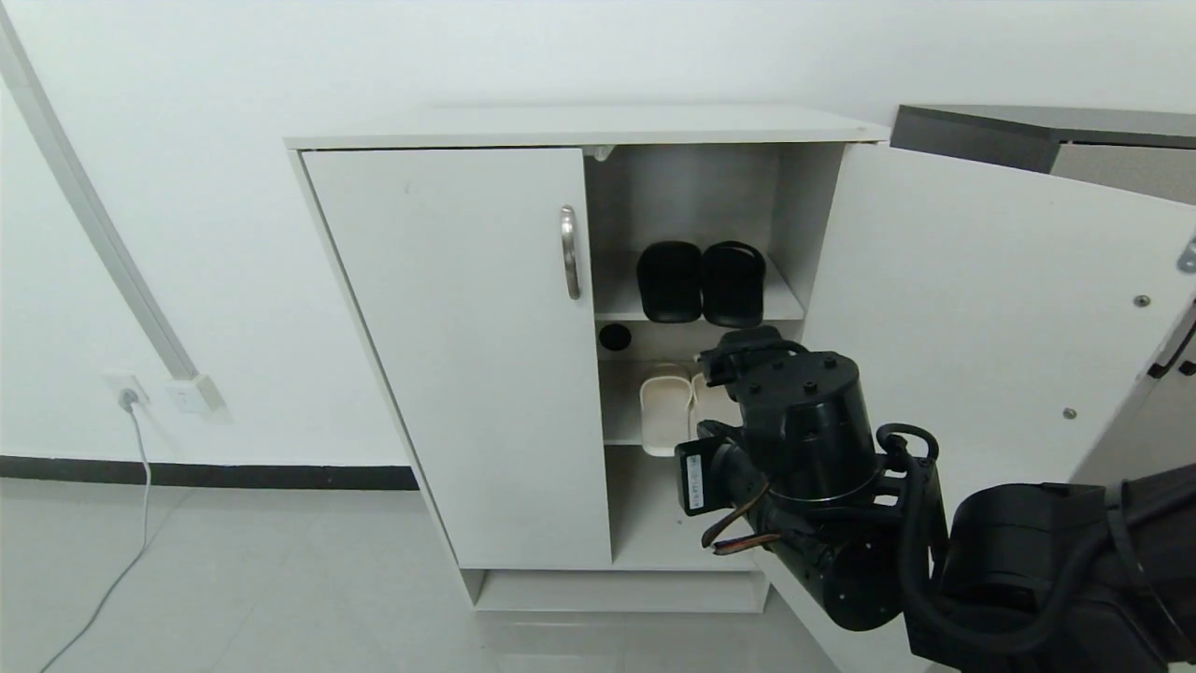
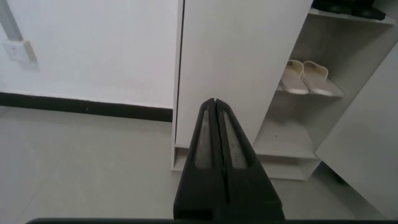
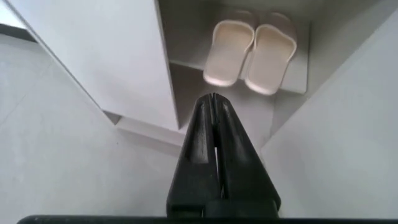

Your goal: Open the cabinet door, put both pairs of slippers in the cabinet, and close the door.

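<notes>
Cabinet (image 1: 448, 355): right door (image 1: 981, 308) is found swung open | black slippers (image 1: 701, 280): are kept on upper shelf (image 1: 787, 305) | cream slippers (image 3: 249, 50): are kept on middle shelf (image 1: 619, 411) | left claw (image 2: 214, 106): is pressed together | right claw (image 3: 213, 99): is pressed together, near cream slippers

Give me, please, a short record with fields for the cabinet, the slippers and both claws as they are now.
Cabinet: white; left door shut, right door open
Black slippers: on upper shelf, side by side
Cream slippers: on shelf below, side by side
Left claw: shut, empty
Right claw: shut, empty, before the open compartment
Left to do: close right door
</notes>
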Robot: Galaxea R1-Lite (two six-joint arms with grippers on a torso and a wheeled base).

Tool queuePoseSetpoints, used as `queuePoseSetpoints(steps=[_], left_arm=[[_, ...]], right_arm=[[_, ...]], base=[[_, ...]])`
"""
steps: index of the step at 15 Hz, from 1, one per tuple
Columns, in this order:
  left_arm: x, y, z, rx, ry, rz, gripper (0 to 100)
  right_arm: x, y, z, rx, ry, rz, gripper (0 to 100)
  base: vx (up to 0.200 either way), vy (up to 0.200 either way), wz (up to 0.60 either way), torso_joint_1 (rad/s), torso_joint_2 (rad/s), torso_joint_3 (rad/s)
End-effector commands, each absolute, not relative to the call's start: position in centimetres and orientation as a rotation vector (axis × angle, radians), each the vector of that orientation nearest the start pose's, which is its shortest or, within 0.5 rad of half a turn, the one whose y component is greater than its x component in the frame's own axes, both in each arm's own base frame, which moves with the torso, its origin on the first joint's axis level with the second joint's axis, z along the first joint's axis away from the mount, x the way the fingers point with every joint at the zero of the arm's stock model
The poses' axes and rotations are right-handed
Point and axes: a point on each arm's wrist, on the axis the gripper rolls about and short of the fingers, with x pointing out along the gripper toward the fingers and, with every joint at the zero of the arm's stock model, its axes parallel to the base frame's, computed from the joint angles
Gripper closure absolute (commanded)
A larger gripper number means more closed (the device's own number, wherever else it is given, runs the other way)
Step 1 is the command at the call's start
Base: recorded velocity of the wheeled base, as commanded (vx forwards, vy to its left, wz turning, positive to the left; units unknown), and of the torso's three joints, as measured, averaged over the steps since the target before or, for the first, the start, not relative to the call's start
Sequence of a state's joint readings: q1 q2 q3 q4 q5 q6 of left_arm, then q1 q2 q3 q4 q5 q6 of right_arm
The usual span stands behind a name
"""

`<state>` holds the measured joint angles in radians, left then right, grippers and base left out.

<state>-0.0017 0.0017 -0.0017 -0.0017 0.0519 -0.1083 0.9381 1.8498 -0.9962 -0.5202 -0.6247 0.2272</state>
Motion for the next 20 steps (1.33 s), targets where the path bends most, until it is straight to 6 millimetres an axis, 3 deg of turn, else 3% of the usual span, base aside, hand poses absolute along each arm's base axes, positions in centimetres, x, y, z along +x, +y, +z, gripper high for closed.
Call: queuePoseSetpoints(steps=[1, 20], left_arm=[[-2.3, 0.1, 7.6, -0.109, -0.004, 0.05, 100], [-2.3, 0.1, 7.6, -0.109, -0.003, 0.051, 100]], right_arm=[[21.6, 27.3, 17.1, -0.019, 0.278, 0.281, 100], [21.9, 27.3, 14.7, -0.085, 0.311, 0.279, 100]], base=[[0.0, 0.0, 0.0, 0.0, 0.0, 0.0], [0.0, 0.0, 0.0, 0.0, 0.0, 0.0]])
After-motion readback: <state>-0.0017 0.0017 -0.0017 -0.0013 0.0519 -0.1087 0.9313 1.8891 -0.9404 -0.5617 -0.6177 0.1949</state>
